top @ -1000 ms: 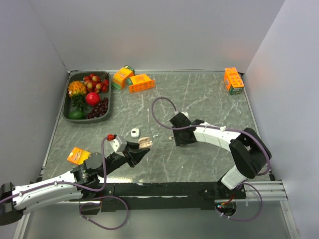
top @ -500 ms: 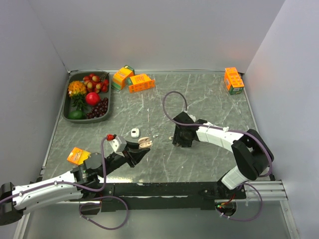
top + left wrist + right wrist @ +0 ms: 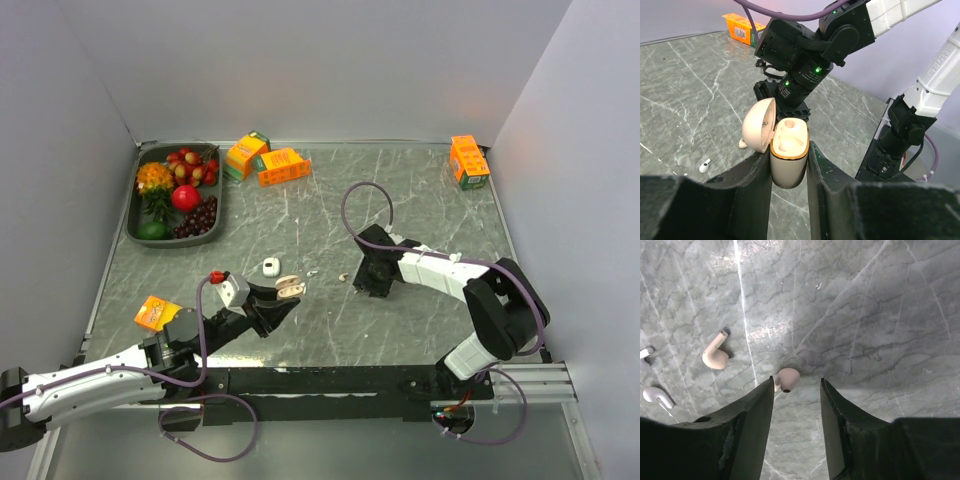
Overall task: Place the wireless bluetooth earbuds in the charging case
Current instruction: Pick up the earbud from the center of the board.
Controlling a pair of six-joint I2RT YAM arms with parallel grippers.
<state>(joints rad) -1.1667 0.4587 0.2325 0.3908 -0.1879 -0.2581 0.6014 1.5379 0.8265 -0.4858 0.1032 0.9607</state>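
My left gripper point(image 3: 281, 299) is shut on a cream charging case point(image 3: 789, 152) with a gold rim. The case is upright, its lid point(image 3: 758, 126) is open and both wells show. In the top view the case point(image 3: 289, 288) is held well above the table. My right gripper point(image 3: 797, 382) is open and points down at the table, in the top view point(image 3: 369, 283) right of the case. A beige earbud point(image 3: 786, 379) lies between its fingertips, close to the left finger. A second beige earbud point(image 3: 715, 356) lies to the left. A white earbud point(image 3: 657, 395) lies further left.
A small white case point(image 3: 270, 266) sits on the table beyond the left gripper. A tray of fruit point(image 3: 176, 193) stands at the back left. Orange boxes lie at the back point(image 3: 283, 166), the back right point(image 3: 468, 161) and the near left point(image 3: 157, 312). The right arm's cable point(image 3: 365, 210) loops up.
My right gripper has shifted slightly right and tipped down towards the table, its cable loop moving right. The left gripper and the case have barely moved.
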